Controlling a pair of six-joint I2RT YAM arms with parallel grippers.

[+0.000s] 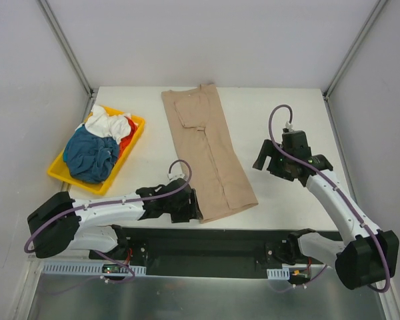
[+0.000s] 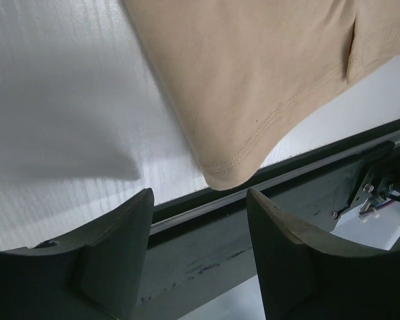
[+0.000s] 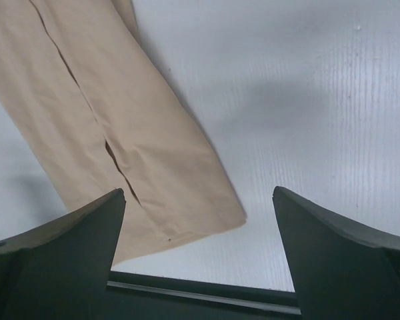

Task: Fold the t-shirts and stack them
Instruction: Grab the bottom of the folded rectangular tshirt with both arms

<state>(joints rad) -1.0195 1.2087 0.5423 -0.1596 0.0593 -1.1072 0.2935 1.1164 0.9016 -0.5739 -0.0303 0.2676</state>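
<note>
Left gripper, parted and empty, is being held at the counter's near edge, where the tan t-shirt's corner is probably best pinched deep.

Left arm and right arm have white links and black joints. Purple cables loop along both. Fingers are dark wedges.

A robot lab's test cell.
White panel walls, metal frame posts, white table, black mounting rail.
</note>
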